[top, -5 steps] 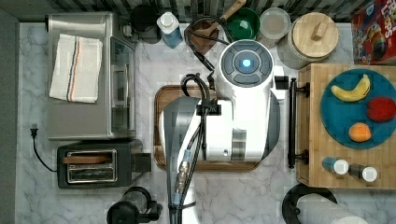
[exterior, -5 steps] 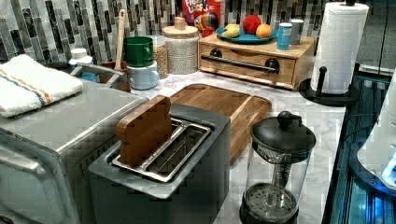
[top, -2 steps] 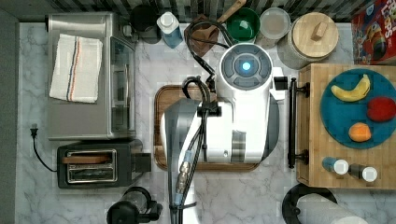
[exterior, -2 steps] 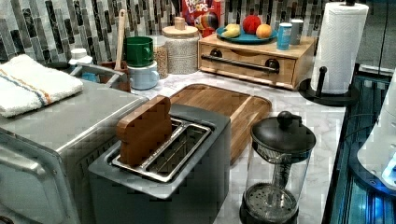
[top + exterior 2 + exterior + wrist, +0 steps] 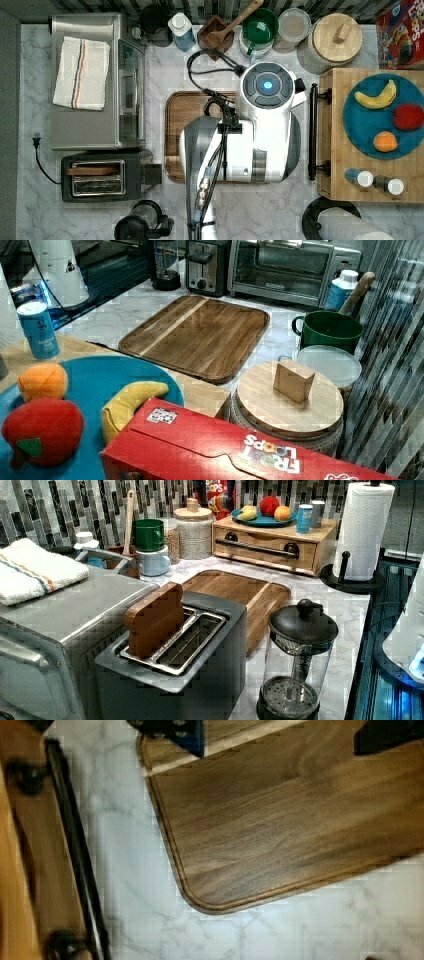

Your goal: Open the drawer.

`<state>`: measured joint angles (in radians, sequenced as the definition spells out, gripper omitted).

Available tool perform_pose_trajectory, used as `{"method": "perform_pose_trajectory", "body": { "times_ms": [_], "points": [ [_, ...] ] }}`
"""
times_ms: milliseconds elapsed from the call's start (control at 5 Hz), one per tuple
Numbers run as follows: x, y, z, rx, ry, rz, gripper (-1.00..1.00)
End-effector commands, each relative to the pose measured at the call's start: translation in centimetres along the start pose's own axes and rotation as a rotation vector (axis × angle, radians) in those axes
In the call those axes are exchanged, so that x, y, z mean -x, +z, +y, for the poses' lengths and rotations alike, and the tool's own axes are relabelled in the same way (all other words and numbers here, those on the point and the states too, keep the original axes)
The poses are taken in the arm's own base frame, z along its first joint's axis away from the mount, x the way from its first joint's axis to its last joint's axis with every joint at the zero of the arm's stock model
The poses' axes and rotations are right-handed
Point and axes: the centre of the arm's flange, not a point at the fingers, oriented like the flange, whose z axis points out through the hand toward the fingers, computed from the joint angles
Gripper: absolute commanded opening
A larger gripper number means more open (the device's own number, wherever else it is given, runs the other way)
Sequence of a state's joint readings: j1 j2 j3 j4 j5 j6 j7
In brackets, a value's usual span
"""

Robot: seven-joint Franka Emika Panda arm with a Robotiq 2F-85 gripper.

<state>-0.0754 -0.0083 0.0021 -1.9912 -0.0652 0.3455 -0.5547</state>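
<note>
Marble table (image 5: pixel 250 210): my arm (image 5: pixel 260 145) shifted slightly; jaws apart, empty. Drawer (image 5: pixel 270 556) shut, handle (image 5: pixel 313 131) not yet reached.

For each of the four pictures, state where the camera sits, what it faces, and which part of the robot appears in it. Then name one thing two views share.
Top view: overhead, looking straight down; the white arm covers the wooden tray.
Left view: raised above the toaster, facing the drawer.
Right view: on the drawer unit beside the blue plate, facing the toaster oven.
Wrist view: looking down at the tray corner; dark gripper parts at the edge.
Shared: the drawer's black bar handle in top, left and wrist views.
</note>
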Motion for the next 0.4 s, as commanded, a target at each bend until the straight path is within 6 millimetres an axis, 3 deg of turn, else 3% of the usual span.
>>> {"method": "perform_pose_trajectory", "body": {
  "times_ms": [200, 400],
  "points": [
    [-1.2, 2.2, 8.9, 0.020, -0.161, -0.027, 1.00],
    [-2.7, 2.9, 11.9, 0.032, -0.234, -0.012, 1.00]
  ]
}}
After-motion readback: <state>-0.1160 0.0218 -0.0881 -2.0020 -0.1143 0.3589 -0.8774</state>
